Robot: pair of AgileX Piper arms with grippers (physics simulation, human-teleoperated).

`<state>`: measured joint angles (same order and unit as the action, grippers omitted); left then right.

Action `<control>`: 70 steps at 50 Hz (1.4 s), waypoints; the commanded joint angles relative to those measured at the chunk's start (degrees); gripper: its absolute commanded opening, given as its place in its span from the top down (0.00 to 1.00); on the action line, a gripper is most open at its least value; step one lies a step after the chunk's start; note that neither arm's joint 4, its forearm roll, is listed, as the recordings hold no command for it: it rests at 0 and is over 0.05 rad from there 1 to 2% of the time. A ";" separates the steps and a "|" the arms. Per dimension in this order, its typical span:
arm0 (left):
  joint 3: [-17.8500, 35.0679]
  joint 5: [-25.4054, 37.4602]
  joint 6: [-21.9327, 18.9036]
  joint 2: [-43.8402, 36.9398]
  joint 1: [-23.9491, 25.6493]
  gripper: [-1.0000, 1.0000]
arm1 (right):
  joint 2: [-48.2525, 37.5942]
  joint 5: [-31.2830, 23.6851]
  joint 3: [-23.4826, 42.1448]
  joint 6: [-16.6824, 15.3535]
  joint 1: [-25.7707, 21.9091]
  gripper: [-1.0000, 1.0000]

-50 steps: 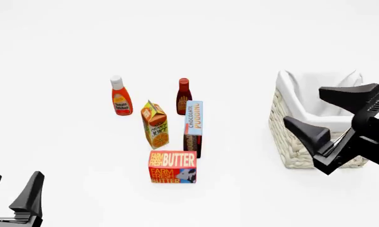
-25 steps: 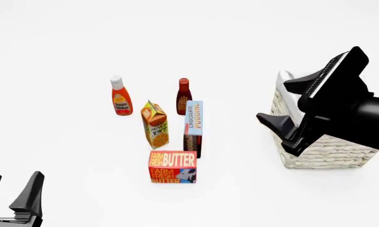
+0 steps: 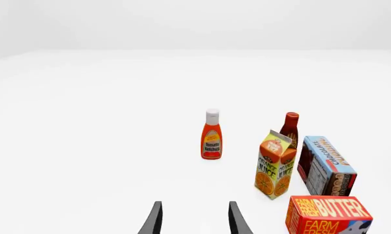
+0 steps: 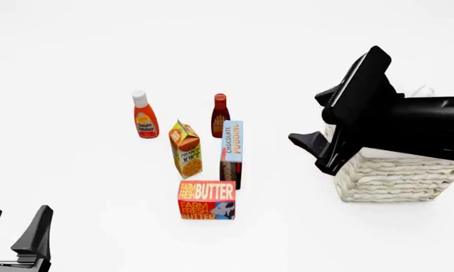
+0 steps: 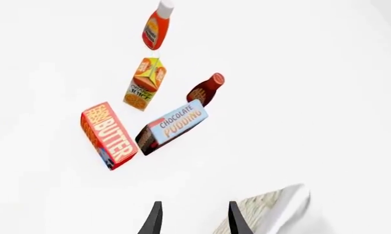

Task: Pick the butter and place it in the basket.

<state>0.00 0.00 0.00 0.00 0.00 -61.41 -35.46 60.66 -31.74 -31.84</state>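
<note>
The butter (image 4: 206,200) is a red-and-orange carton standing on the table in front of the other groceries; it also shows in the left wrist view (image 3: 329,214) and the right wrist view (image 5: 109,136). The woven basket (image 4: 393,175) stands at the right, its top largely hidden behind my right arm. My right gripper (image 4: 316,119) hangs open and empty at the basket's left side, raised off the table, well right of the butter; the basket's corner (image 5: 270,209) lies right by its fingers. My left gripper (image 4: 12,224) rests open and empty at the near left.
Behind the butter stand an orange juice carton (image 4: 186,149) and a chocolate pudding box (image 4: 231,153). Farther back are a ketchup bottle (image 4: 144,116) and a dark sauce bottle (image 4: 220,114).
My right arm has swung left and upward, turning its gripper to face the groceries and covering more of the basket. The left arm and all items have stayed put.
</note>
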 commanded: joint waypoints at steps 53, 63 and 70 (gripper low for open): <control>0.00 0.00 0.00 0.00 0.00 0.00 | -19.02 -1.84 11.33 -3.87 -7.76 0.00; 0.00 0.00 0.00 0.00 0.00 0.00 | -21.47 -2.37 13.58 -4.46 -8.91 0.00; 0.00 0.00 0.00 0.00 0.00 0.00 | -23.96 -2.48 15.43 -4.84 -9.69 0.00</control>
<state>0.00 0.00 0.00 0.00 0.00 -82.52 -37.64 73.90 -36.08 -40.41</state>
